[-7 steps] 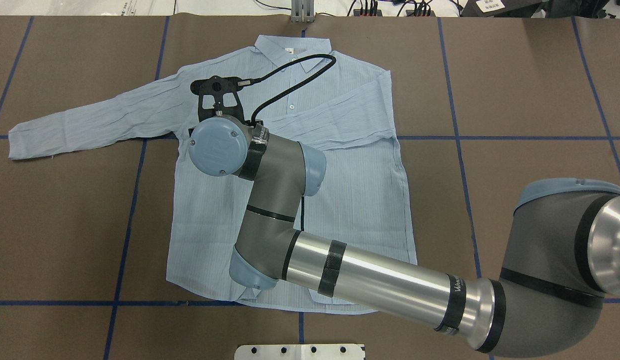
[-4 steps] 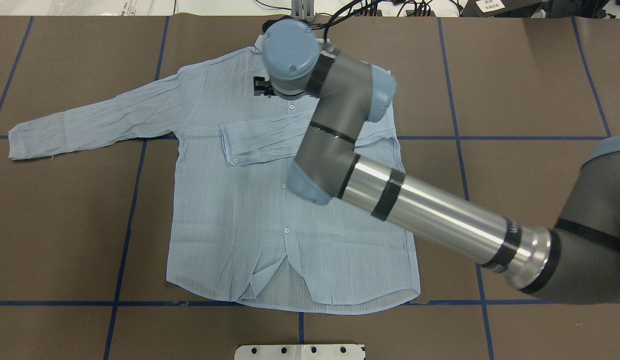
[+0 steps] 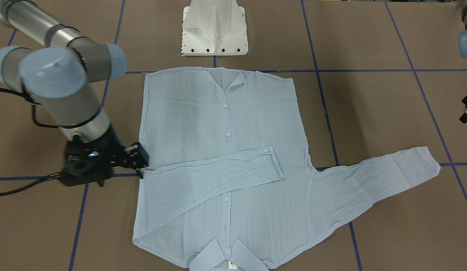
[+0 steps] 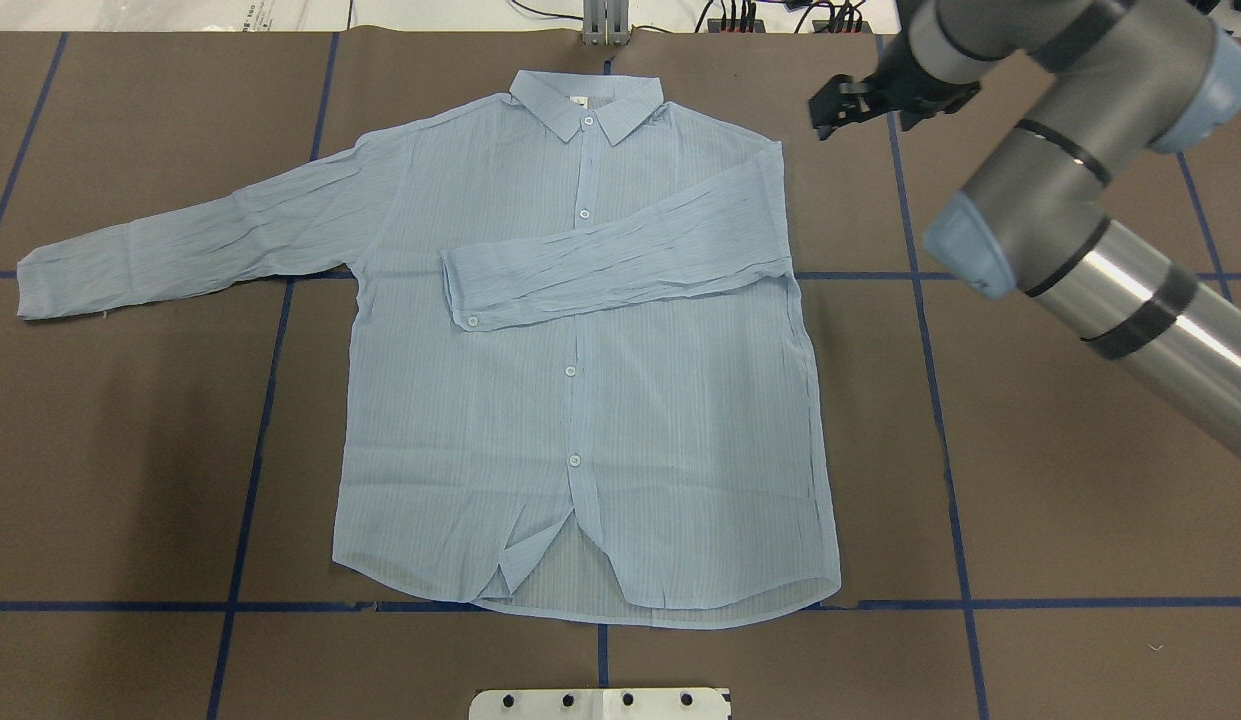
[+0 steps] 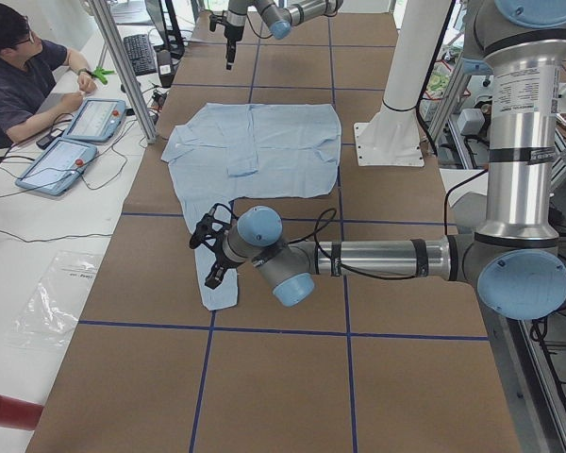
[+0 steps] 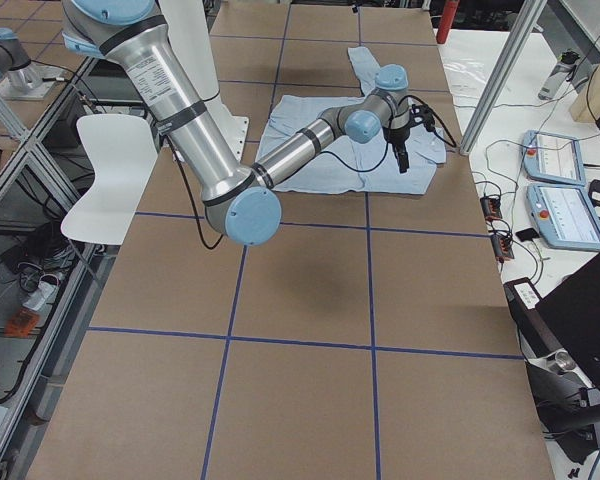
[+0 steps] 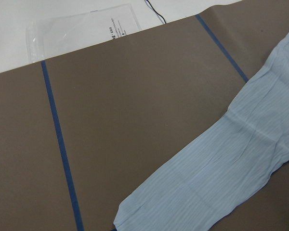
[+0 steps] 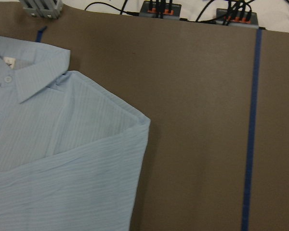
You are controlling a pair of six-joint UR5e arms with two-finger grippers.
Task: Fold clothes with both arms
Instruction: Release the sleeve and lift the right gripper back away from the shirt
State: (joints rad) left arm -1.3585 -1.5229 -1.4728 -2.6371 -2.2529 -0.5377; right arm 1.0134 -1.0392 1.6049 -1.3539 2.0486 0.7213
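One sleeve (image 4: 620,265) lay folded across the chest of the shirt (image 4: 580,430), which sat flat on the brown table (image 4: 1030,450). The other sleeve (image 4: 180,250) stretched toward nine o'clock. I judged the sleeve folding half done. Next, the left gripper (image 5: 210,274) (hanging near that cuff) would need to pinch the cuff and carry it toward three o'clock. The right gripper (image 4: 830,108) hovered at one o'clock, holding no cloth. Both pincers were wide open. Thin, crinkled pinstriped fabric looked limp and likely to sag.
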